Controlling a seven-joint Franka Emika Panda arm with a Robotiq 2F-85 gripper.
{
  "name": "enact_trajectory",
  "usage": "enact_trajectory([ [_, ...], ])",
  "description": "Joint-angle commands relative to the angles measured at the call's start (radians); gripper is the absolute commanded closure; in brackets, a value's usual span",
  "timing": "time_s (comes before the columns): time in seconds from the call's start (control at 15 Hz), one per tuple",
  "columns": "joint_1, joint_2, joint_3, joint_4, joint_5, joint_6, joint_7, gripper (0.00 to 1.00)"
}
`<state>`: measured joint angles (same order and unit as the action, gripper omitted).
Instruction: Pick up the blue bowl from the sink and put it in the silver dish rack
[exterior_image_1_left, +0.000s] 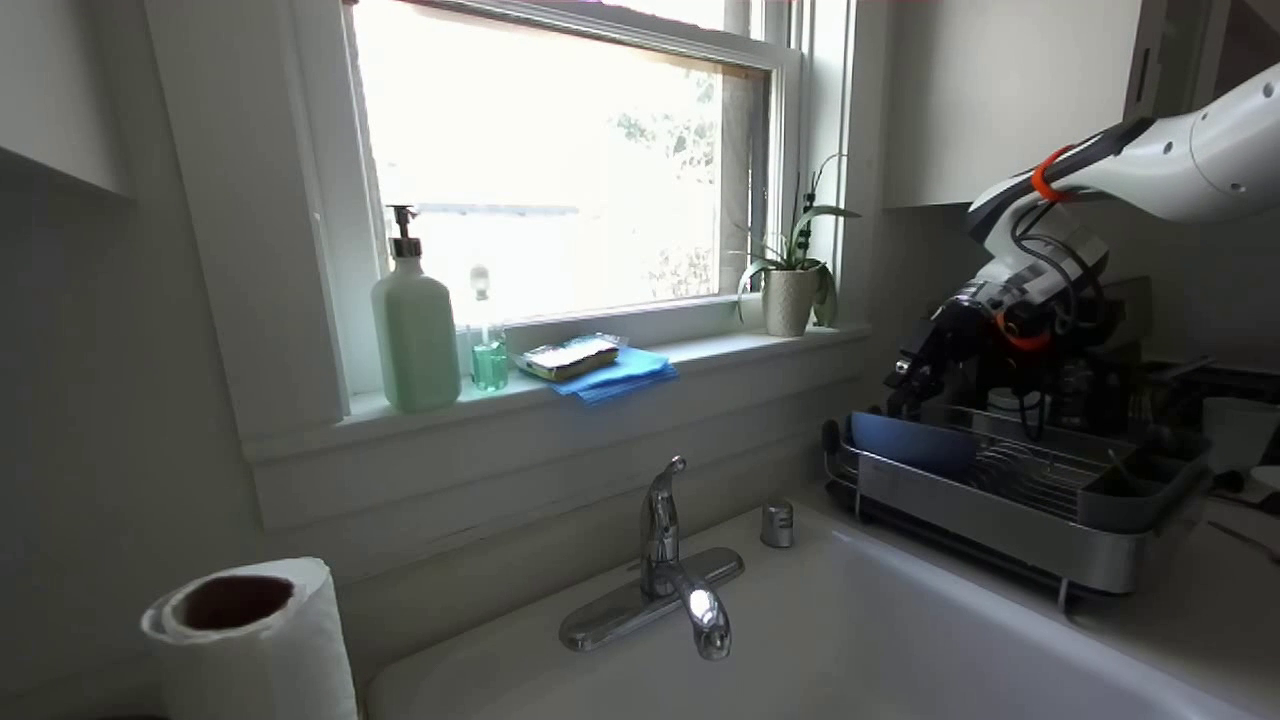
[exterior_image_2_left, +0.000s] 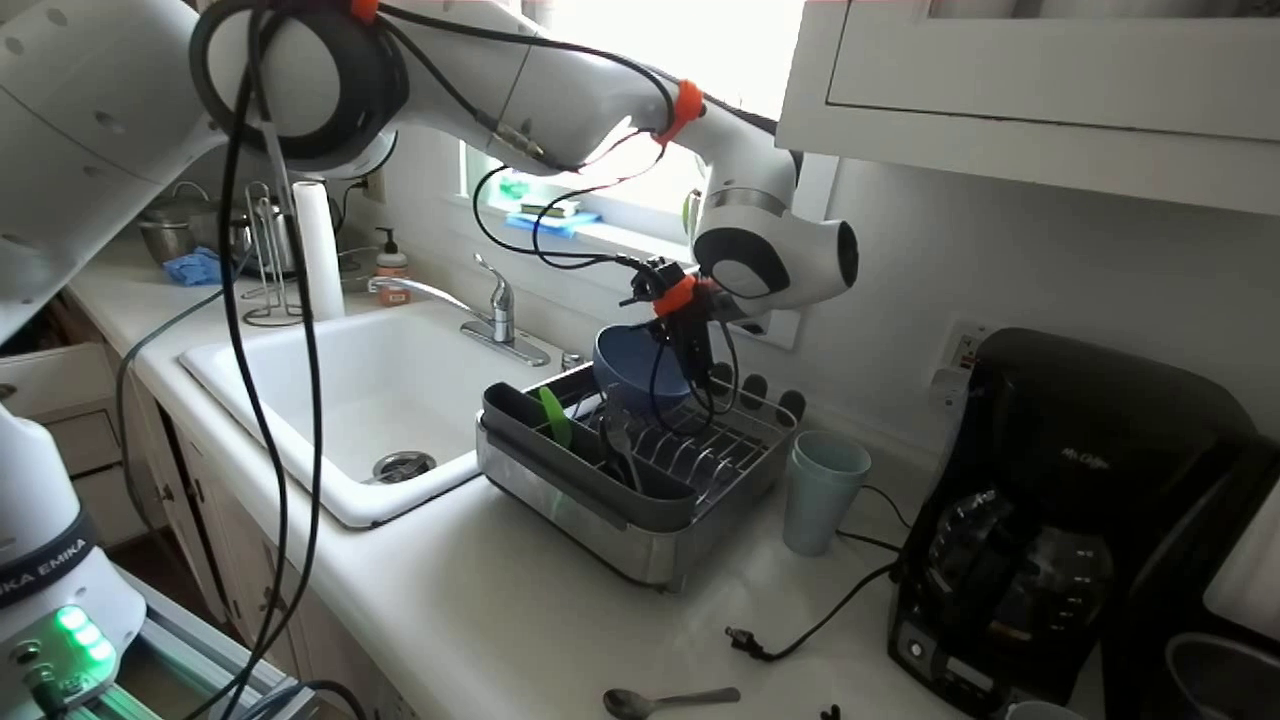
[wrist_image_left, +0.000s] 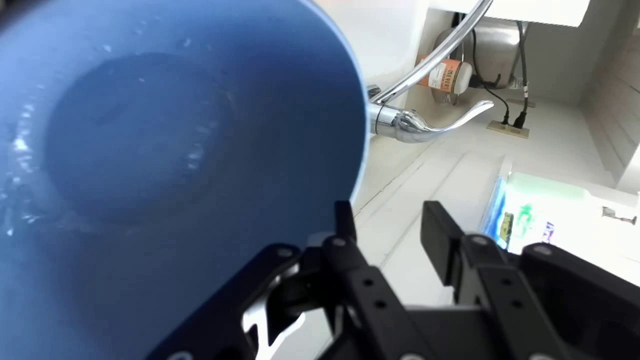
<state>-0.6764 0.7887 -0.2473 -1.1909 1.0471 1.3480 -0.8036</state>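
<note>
The blue bowl (exterior_image_1_left: 912, 445) stands tilted on its side in the silver dish rack (exterior_image_1_left: 1000, 515), at the end near the window wall. Both also show in an exterior view, the bowl (exterior_image_2_left: 630, 368) and the rack (exterior_image_2_left: 575, 528). In the wrist view the bowl's inside (wrist_image_left: 190, 150) fills the left, with water drops on it. My gripper (wrist_image_left: 386, 207) is partly open, with a small gap between its fingers and no bowl wall seen between them. One finger overlaps the bowl's rim area; whether it touches cannot be told. The white sink (exterior_image_2_left: 370, 390) holds no bowl.
A dark utensil holder (exterior_image_2_left: 590, 460) with a green utensil runs along the rack. Light blue cups (exterior_image_2_left: 822, 490) and a black coffee maker (exterior_image_2_left: 1080, 470) stand beside it. The chrome faucet (exterior_image_1_left: 660, 540) rises behind the sink. A potted plant (exterior_image_1_left: 788, 300) stands on the sill.
</note>
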Motion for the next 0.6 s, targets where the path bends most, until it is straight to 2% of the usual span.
enact_trajectory([
  [0.0, -0.041, 0.043, 0.034, 0.101, -0.043, -0.005, 0.037, 0.28],
  [0.27, -0.083, 0.057, 0.060, 0.177, -0.057, -0.035, 0.057, 0.02],
  [0.4, -0.087, 0.043, 0.070, 0.187, -0.080, -0.034, 0.079, 0.00],
  [0.47, -0.060, 0.029, 0.034, 0.176, -0.069, -0.031, 0.081, 0.00],
  [0.53, -0.049, 0.008, 0.026, 0.165, -0.076, -0.013, 0.100, 0.00],
])
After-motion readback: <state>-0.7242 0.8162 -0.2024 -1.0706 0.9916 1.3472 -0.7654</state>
